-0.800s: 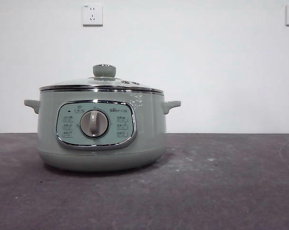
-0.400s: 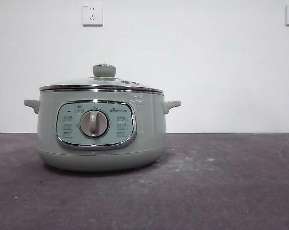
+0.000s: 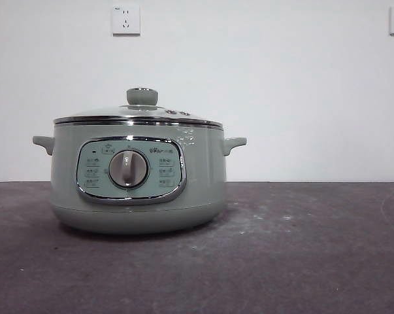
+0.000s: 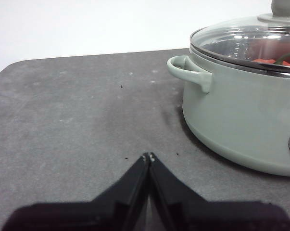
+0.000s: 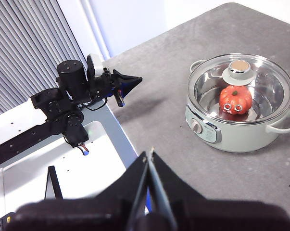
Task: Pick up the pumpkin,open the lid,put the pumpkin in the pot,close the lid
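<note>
The pumpkin [image 5: 235,99] sits inside the pot [image 3: 138,176], seen through the glass from the right wrist view as an orange-red ribbed ball near the middle of the bowl. In the left wrist view only a strip of orange and a bit of dark green stem [image 4: 284,58] show under the glass. The pumpkin is too round to have a clear long axis, and which way the stem points cannot be told.

The lid [image 3: 139,114] rests level on the pot's rim, its pale green knob [image 3: 142,97] upright at the centre. The pot stands on the dark grey surface [image 3: 301,248], its dial [image 3: 128,169] facing the front camera.

The left claw [image 4: 149,156] is closed and empty, low over the surface beside a pot handle [image 4: 189,72], apart from it. The right claw [image 5: 148,153] is also closed and empty, high above and well away from the pot.
</note>
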You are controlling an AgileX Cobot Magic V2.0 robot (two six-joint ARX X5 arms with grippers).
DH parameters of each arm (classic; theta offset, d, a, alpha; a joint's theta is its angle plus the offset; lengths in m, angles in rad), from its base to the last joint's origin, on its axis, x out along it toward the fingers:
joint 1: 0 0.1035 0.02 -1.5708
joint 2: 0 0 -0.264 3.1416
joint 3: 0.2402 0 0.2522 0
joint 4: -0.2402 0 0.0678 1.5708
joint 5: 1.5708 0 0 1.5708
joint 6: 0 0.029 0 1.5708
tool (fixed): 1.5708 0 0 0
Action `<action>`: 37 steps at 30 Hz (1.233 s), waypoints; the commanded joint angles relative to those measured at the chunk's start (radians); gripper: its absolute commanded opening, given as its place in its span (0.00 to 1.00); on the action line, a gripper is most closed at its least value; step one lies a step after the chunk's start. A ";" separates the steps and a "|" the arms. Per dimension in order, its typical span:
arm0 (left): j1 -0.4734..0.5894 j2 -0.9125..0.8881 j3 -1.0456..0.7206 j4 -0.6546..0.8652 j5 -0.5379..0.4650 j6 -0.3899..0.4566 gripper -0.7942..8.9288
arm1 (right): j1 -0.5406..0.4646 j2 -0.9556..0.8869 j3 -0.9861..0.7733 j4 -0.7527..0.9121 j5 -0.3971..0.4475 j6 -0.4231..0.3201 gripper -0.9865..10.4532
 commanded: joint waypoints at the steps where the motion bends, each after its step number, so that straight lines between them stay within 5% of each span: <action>1: 0.003 -0.003 -0.016 0.001 -0.003 -0.006 0.08 | 0.000 -0.004 0.000 -0.016 -0.002 -0.001 0.09; 6: 0.003 -0.003 -0.016 0.001 -0.003 -0.006 0.08 | -0.091 -0.044 -0.002 -0.013 0.032 -0.089 0.09; 13: 0.003 -0.003 -0.016 0.001 -0.003 -0.006 0.08 | -0.434 -0.206 -0.141 0.128 -0.113 -0.107 0.09; 17: 0.003 -0.003 -0.016 0.001 -0.003 -0.006 0.08 | -0.532 -0.345 -0.347 0.346 -0.111 -0.104 0.09; 24: 0.003 -0.003 -0.016 0.001 -0.004 -0.006 0.08 | -0.610 -0.552 -0.784 0.798 -0.100 0.009 0.09; 31: 0.003 -0.003 -0.016 0.001 -0.004 -0.006 0.08 | -0.622 -0.681 -1.151 1.107 0.155 0.105 0.09; 37: 0.003 -0.003 -0.016 0.001 -0.004 -0.006 0.08 | -0.622 -0.777 -1.416 1.301 0.305 0.112 0.09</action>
